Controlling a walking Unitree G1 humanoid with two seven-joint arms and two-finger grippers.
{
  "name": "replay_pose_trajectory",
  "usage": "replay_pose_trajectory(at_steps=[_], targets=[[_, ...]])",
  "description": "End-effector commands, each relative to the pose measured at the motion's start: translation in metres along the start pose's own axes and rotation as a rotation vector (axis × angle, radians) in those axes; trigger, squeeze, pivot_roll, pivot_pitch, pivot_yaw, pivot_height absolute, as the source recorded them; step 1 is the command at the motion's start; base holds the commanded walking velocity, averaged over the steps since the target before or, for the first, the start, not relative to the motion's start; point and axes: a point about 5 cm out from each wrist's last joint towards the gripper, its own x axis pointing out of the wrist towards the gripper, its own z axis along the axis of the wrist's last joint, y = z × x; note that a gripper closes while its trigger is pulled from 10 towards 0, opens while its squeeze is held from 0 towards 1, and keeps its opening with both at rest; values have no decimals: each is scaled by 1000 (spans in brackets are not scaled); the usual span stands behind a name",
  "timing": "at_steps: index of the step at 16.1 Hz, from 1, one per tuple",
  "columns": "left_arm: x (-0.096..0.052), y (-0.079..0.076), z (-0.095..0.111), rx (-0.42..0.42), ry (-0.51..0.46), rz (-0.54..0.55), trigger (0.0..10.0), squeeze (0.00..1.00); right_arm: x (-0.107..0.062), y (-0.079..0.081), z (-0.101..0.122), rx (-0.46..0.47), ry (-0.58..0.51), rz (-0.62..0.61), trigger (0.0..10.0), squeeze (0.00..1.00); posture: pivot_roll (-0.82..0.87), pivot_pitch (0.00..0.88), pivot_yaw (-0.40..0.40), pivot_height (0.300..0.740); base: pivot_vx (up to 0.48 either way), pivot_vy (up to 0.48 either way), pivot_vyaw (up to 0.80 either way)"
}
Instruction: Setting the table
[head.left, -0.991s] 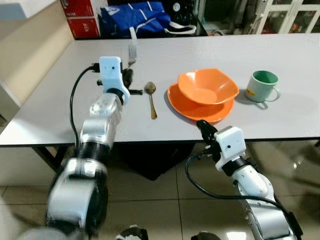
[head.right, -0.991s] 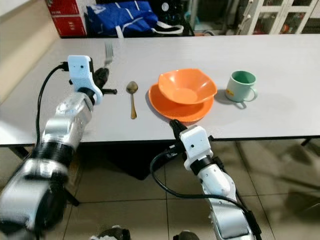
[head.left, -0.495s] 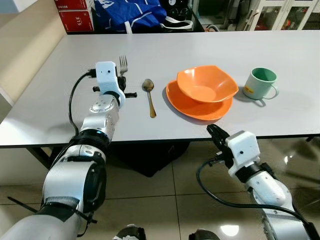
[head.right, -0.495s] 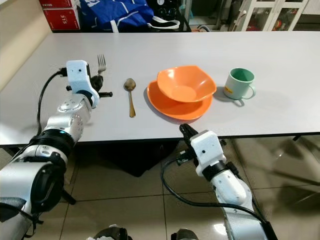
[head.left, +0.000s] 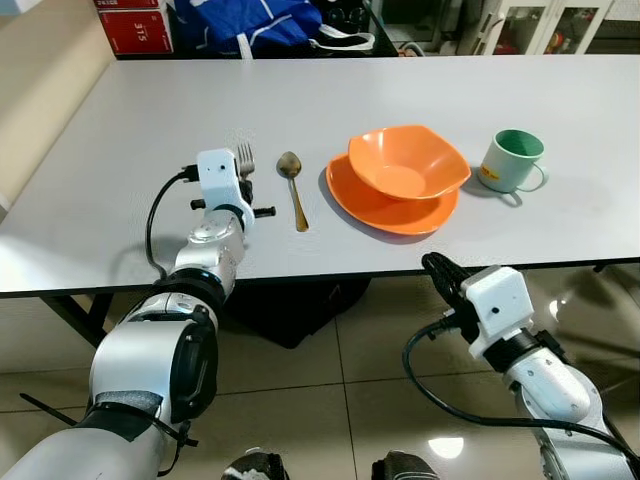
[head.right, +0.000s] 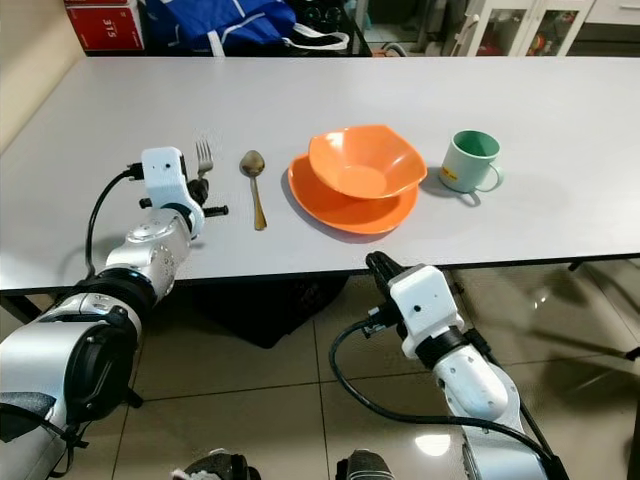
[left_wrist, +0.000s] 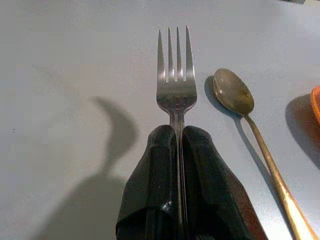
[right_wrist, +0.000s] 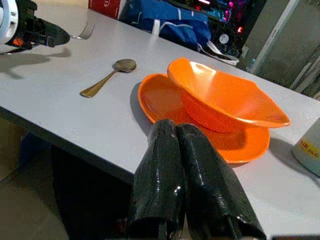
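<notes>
We squeeze the fork (left_wrist: 176, 80) tight in our left gripper (left_wrist: 177, 150), low over the table (head.left: 120, 130). It points away from us, side by side with the spoon (head.left: 293, 185) just beside it. Our right gripper (right_wrist: 182, 145) stays pinched on nothing, at the near table edge.

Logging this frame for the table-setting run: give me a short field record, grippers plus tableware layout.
left gripper: shut on fork, over the table
right gripper: shut, empty, at the table's near edge, below the plate
fork: left of spoon, roughly parallel, apart from it
bowl: orange, resting on orange plate
mug: green, right of the plate, handle toward the right
</notes>
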Motion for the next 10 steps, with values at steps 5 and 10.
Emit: replay_pose_trajectory(at_steps=[5, 10], targets=[[0, 3, -1, 55, 23, 24, 0, 0, -9, -4, 4, -4, 12, -17, 10000, 0, -390, 106, 19, 702, 0, 0, 0], [1, 5, 7, 66, -2, 34, 0, 0, -13, -5, 5, -8, 23, -27, 10000, 0, -401, 110, 22, 702, 0, 0, 0]])
